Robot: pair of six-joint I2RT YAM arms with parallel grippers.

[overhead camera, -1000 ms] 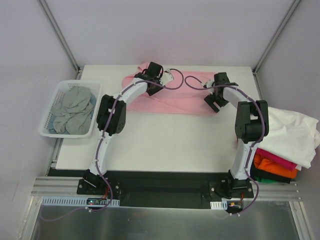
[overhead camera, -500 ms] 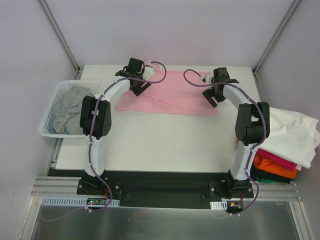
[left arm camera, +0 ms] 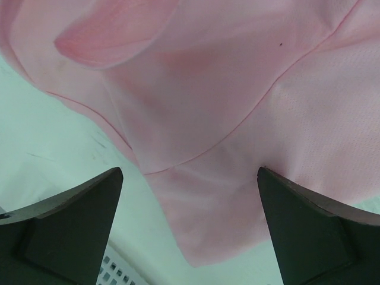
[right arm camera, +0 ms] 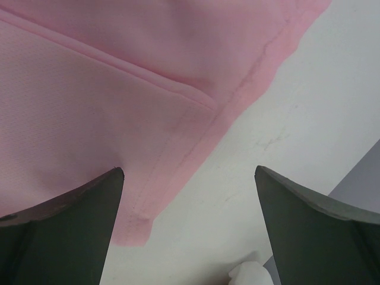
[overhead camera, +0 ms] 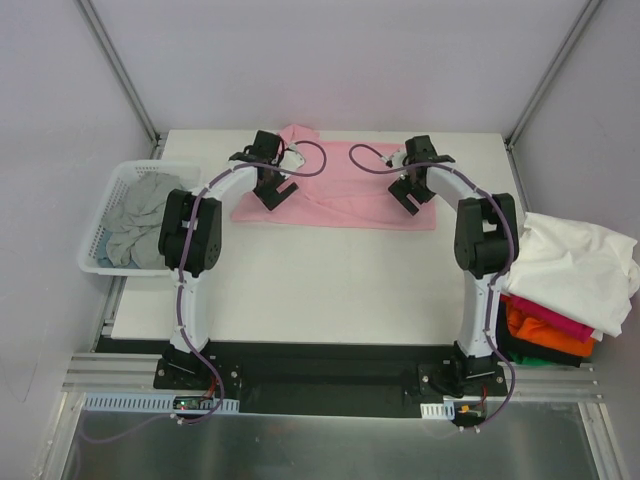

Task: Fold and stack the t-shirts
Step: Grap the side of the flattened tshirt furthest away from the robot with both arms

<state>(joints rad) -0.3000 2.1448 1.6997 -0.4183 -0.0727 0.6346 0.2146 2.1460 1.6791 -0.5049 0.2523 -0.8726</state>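
Note:
A light pink t-shirt (overhead camera: 340,195) lies spread flat at the back of the table. My left gripper (overhead camera: 279,192) hovers open over its left part; in the left wrist view (left arm camera: 190,173) pink cloth (left arm camera: 225,107) lies below the jaws, with nothing between them. My right gripper (overhead camera: 407,196) stands open over the shirt's right edge; its wrist view (right arm camera: 189,171) shows the pink hem and corner (right arm camera: 136,225) under the left finger. A grey t-shirt (overhead camera: 140,215) sits crumpled in the basket. White (overhead camera: 575,265), magenta (overhead camera: 548,318), orange (overhead camera: 545,335) and black (overhead camera: 520,352) shirts are piled at the right.
The white lattice basket (overhead camera: 95,262) stands off the table's left edge, and its rim shows in the left wrist view (left arm camera: 116,270). The shirt pile hangs off the right edge. Frame posts stand at the two back corners.
My left gripper drew the pink shirt out to the left, opened and let it go; the shirt now lies flatter. My right gripper shifted slightly left and back, still open.

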